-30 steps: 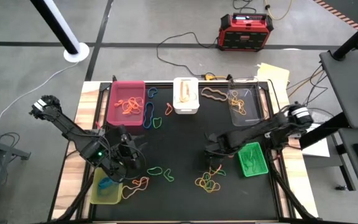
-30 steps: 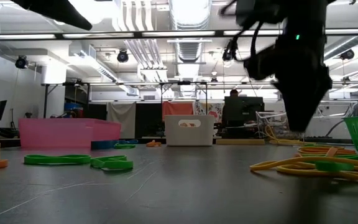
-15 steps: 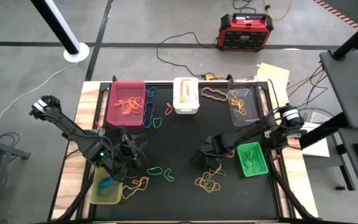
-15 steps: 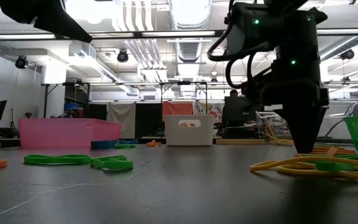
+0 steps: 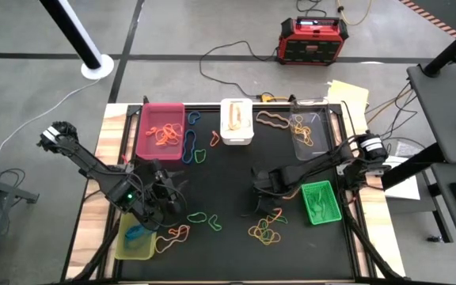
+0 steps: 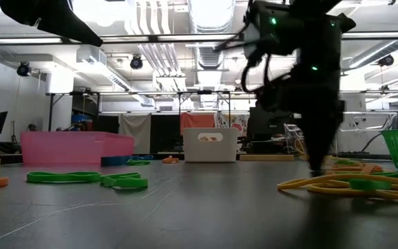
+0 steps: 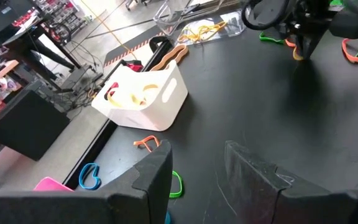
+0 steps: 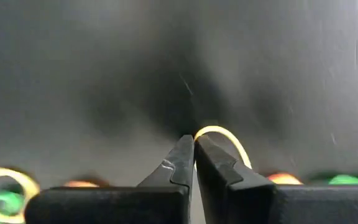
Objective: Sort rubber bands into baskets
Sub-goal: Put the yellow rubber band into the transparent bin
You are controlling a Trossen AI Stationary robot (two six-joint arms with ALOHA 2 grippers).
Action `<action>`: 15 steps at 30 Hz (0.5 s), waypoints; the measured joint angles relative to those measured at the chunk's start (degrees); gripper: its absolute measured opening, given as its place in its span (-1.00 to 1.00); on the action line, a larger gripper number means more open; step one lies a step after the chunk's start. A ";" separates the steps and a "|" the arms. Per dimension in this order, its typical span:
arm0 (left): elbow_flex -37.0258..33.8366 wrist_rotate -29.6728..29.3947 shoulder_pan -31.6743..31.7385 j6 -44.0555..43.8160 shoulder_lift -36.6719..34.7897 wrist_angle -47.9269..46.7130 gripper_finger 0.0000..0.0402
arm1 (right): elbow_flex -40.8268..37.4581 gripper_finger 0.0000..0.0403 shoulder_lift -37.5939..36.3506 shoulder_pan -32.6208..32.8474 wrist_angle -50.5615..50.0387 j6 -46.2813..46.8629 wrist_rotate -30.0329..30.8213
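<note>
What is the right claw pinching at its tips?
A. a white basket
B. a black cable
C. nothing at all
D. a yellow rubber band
D: in the right wrist view the right gripper is shut on a thin yellow rubber band that arcs out from between its tips.

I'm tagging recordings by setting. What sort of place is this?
Probably a robotics lab or workshop: exposed ceiling ducts, a bare concrete floor with a red-and-black power box, and workbenches behind the table.

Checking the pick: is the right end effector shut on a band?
Shut on a yellow rubber band; the right end effector shows fingertips pinched together, the loop emerging between them.
</note>
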 joint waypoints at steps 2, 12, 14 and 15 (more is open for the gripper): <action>0.00 0.00 0.00 0.00 0.00 0.15 -0.34 | 0.00 -0.96 -1.05 0.01 3.38 -0.91 0.34; -0.04 0.00 0.00 0.00 0.00 0.53 -0.34 | 0.02 -0.96 -4.21 -0.14 32.67 -13.77 9.93; -0.04 0.00 0.00 0.00 0.00 0.56 -0.34 | 0.02 -0.96 -4.21 -0.09 37.83 -16.23 14.69; -0.04 0.00 0.00 0.00 0.00 0.61 -0.34 | 0.02 -0.96 -4.21 -0.08 40.23 -18.01 17.42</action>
